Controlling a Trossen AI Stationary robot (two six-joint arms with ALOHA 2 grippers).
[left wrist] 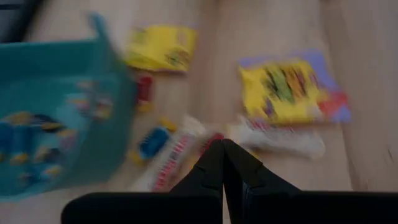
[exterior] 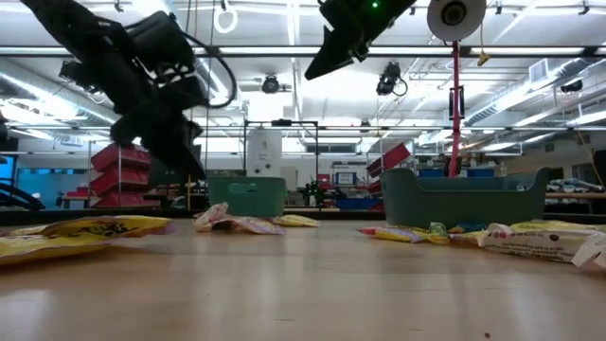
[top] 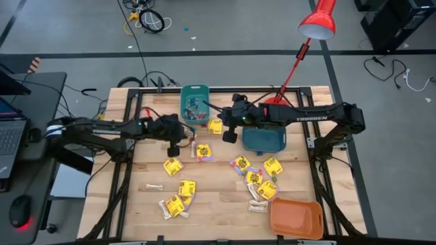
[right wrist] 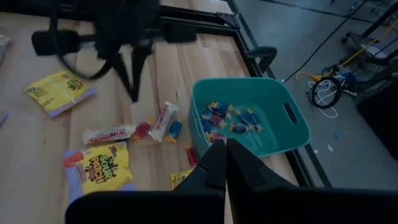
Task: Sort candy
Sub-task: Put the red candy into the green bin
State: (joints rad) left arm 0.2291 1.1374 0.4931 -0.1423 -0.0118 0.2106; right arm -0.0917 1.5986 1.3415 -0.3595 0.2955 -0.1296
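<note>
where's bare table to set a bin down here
Free: the near-left table corner, left of the yellow packets, and the strip between those and the right-hand candy cluster. Crowded: beside the teal bin, under both grippers, and around the orange bin.

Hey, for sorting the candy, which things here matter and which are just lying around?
Job:
candy scattered on the table
light teal bin with small pieces inside
dark teal bin
orange bin

Lying about:
red lamp
laptop
floor cables
</note>
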